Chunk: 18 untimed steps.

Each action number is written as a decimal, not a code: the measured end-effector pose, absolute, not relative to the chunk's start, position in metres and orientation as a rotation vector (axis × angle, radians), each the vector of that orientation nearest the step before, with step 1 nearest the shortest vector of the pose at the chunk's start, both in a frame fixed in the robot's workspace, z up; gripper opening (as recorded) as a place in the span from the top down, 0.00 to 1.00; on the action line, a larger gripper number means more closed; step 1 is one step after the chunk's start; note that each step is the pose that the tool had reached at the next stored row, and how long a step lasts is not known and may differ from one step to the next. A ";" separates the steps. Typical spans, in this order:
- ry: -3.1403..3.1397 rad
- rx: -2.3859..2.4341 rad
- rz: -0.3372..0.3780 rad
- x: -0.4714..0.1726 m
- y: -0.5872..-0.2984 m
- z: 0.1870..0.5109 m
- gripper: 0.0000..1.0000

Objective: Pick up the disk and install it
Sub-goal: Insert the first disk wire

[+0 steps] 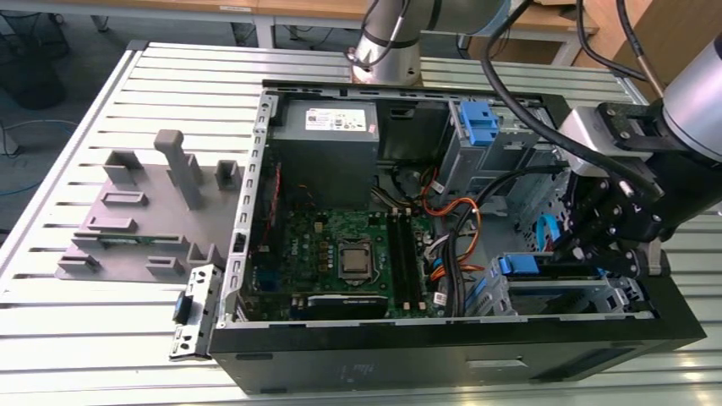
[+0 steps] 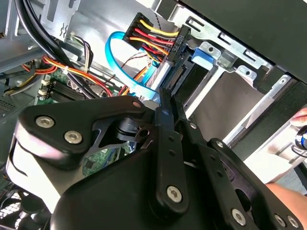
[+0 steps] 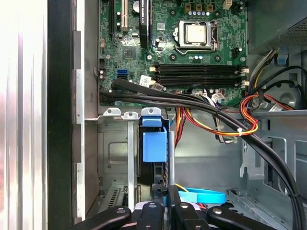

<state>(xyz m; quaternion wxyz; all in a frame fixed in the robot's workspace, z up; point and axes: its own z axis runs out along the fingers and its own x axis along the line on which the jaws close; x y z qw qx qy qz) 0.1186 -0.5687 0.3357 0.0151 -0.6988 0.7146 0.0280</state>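
Note:
The disk [image 1: 550, 293] stands in the drive cage at the corner of the open computer case [image 1: 451, 355], on the exterior view's right. Its blue side rail [image 1: 518, 264] shows at the top. In the first wrist view the blue rail [image 3: 154, 143] sits in the cage slot, right ahead of my gripper [image 3: 165, 194]. My gripper [image 1: 589, 254] hangs just over the cage. The fingers [image 2: 165, 112] lie close together, shut on the silvery end of the disk [image 2: 160, 76]. A black power plug [image 2: 175, 43] with coloured wires lies just beyond it.
The grey power-supply box [image 1: 327, 127] sits at the case's far end, the green motherboard [image 1: 338, 254] in the middle. A bundle of cables [image 1: 457, 220] crosses toward the cage. A blue latch piece [image 1: 479, 123] stands upright. A grey fixture [image 1: 147, 211] lies on the table. A hand [image 2: 288, 194] is nearby.

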 end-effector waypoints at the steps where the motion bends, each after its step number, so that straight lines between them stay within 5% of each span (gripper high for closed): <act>1: 2.224 -2.175 0.087 0.119 -0.569 0.336 0.84; 18: 2.223 -2.174 0.088 0.119 -0.569 0.330 0.84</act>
